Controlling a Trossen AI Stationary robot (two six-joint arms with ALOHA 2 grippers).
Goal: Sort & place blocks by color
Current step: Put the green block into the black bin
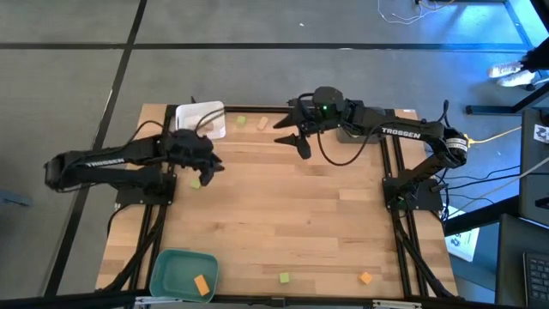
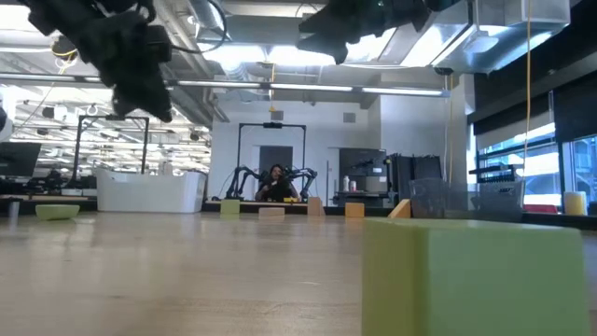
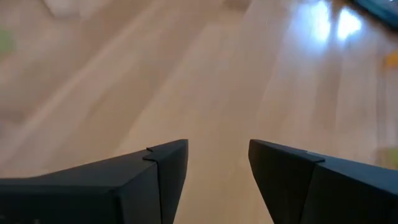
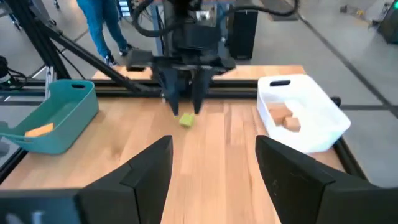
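Note:
My left gripper hangs open above the table's left half with nothing between its fingers. A light green block lies flat on the wood just beside and below it. My right gripper stands open and raised near the far edge, facing the left arm. The white tray at the far left holds tan blocks. The teal tray at the near left holds an orange block. Loose blocks lie far apart on the table.
A green block and a tan block lie by the far edge, right of the white tray. A green block and an orange block lie at the near edge. The table's middle is bare wood.

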